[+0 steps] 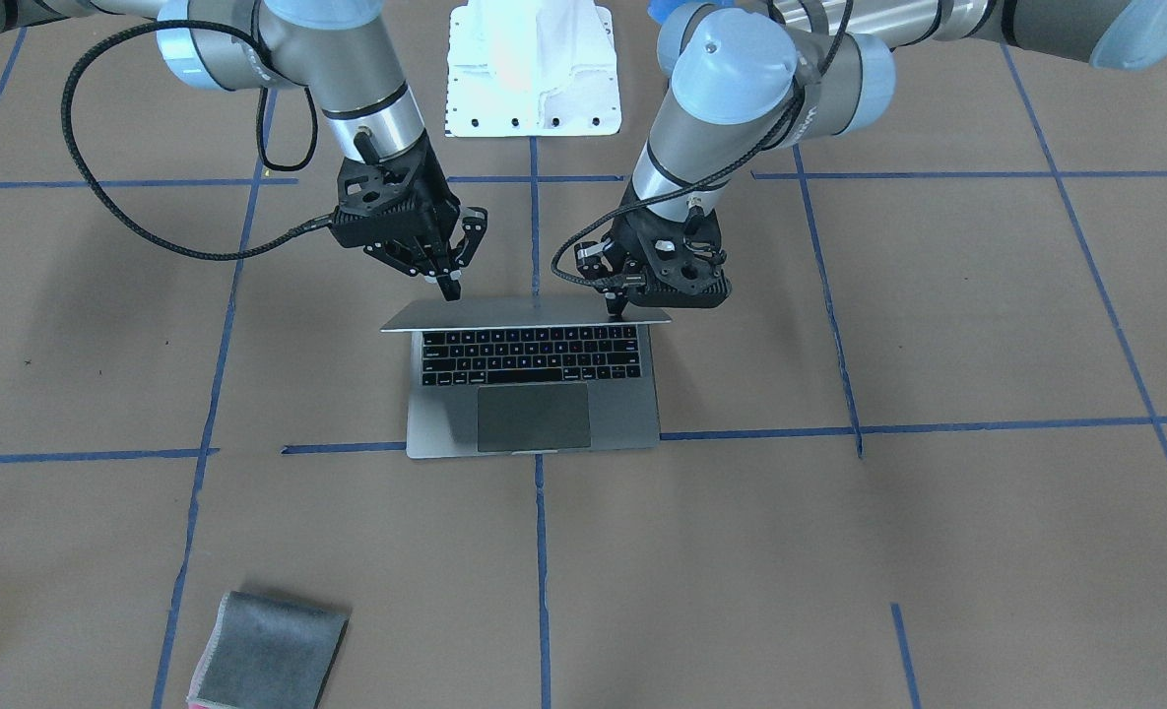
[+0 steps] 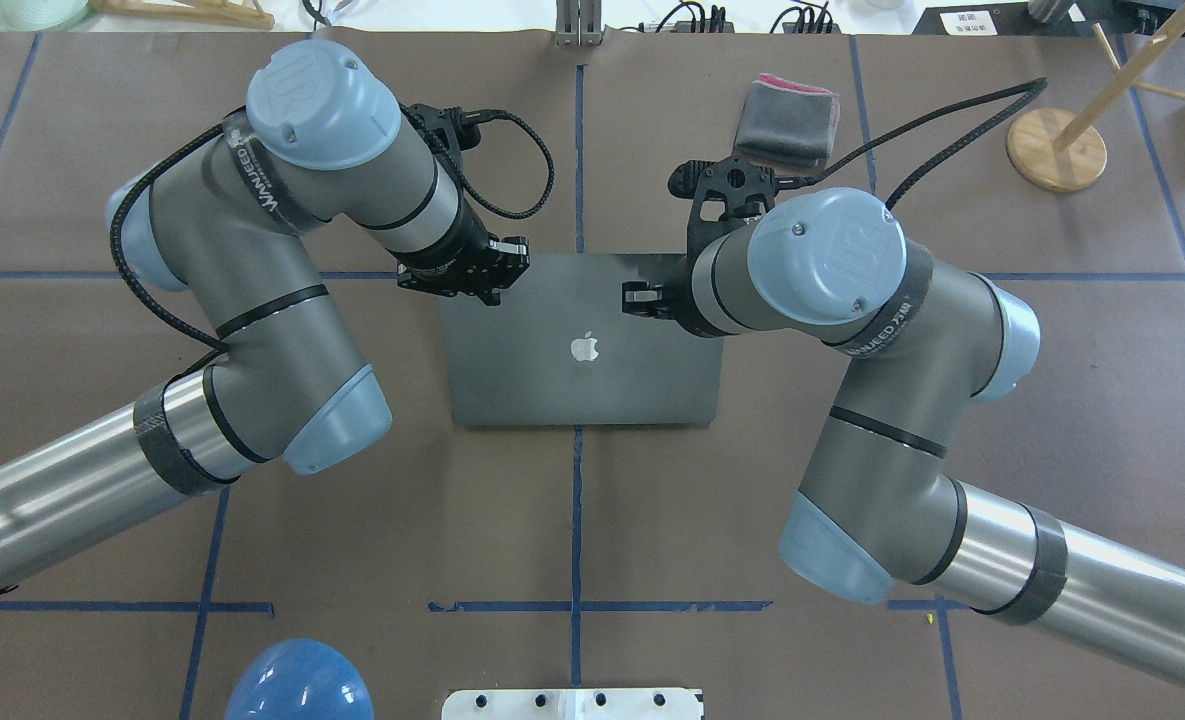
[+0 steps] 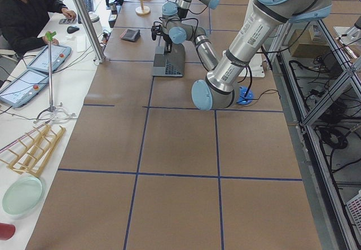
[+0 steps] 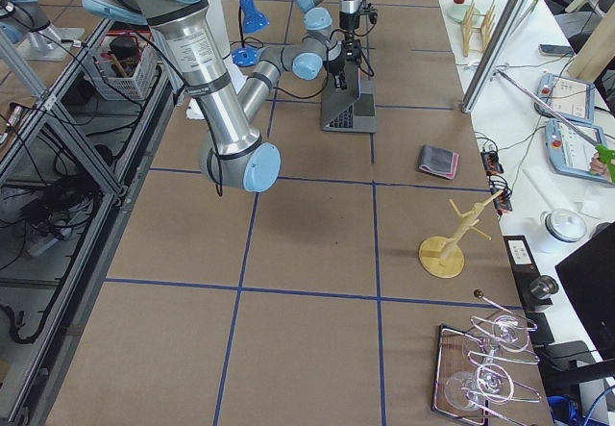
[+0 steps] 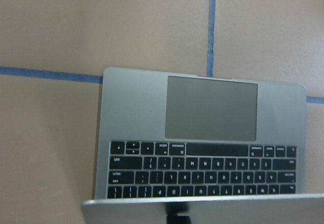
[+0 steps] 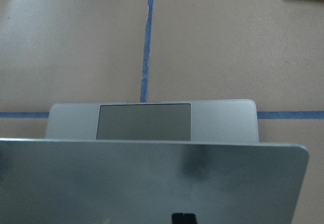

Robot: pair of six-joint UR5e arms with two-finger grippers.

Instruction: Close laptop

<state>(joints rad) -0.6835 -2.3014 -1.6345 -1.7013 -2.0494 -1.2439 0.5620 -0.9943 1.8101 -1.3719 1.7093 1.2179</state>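
The space-grey laptop (image 1: 534, 414) lies mid-table, half open. Its lid (image 2: 582, 345), with the apple logo, leans forward over the back of the keyboard (image 5: 202, 171). The screen is hidden. My left gripper (image 1: 615, 305) is shut, and its tip rests on the lid's top edge near one corner. My right gripper (image 1: 450, 288) is shut, and its tip is behind the lid near the other corner. In the overhead view the left gripper (image 2: 477, 285) and right gripper (image 2: 644, 298) sit over the lid's far corners. Each wrist view shows a dark fingertip (image 6: 183, 218) at the lid.
A folded grey cloth (image 1: 268, 655) lies toward the operators' side; it also shows in the overhead view (image 2: 787, 120). A wooden stand (image 2: 1052, 150) is beyond the right arm. A white base plate (image 1: 534, 69) sits at the robot's side, and a blue object (image 2: 297, 685) is beside it.
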